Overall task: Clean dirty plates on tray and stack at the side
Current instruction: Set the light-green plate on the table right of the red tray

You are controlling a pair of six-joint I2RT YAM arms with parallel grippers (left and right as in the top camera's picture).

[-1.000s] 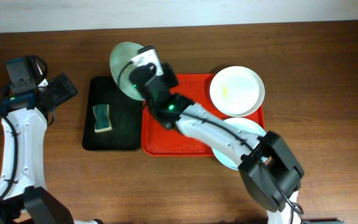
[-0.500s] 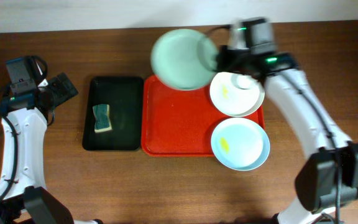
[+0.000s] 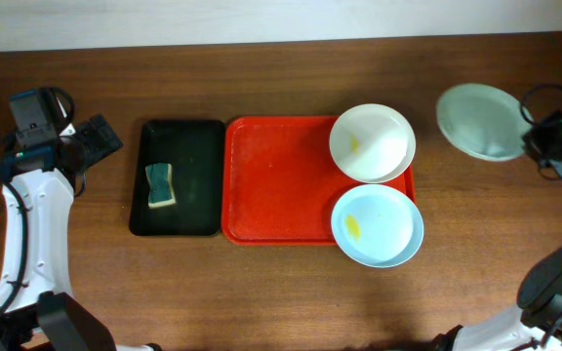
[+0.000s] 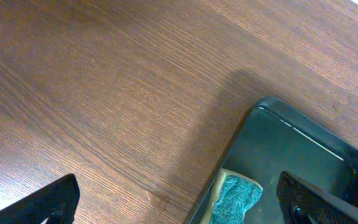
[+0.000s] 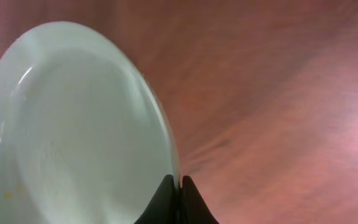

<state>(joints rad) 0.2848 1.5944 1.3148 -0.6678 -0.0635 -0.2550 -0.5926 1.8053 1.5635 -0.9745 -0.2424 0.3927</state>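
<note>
The red tray (image 3: 281,185) sits in the middle of the table (image 3: 281,292) and carries two of the plates along its right side: a white plate (image 3: 373,143) at the far right corner and a pale blue plate (image 3: 378,225) at the near right corner, each with a small yellow smear and each hanging a little over the tray's rim. The two plates look to be touching or just overlapping where they meet. The rest of the red tray is bare. Just beside it on the left lies a narrower black tray (image 3: 193,146) with a green and yellow sponge (image 3: 161,185) lying in it. The third plate (image 3: 481,121), pale greenish blue, is off the tray altogether, over the bare wood to the right and toward the far side. The right gripper (image 5: 178,186) has it by the rim on its right edge, the fingers pinched tight on that thin edge, and from the wrist view the plate stands tilted; I cannot tell whether it touches the table. The left gripper (image 4: 178,186) hangs over the wood at the far left, just beside the black tray, with its jaws spread wide and nothing between them.
</note>
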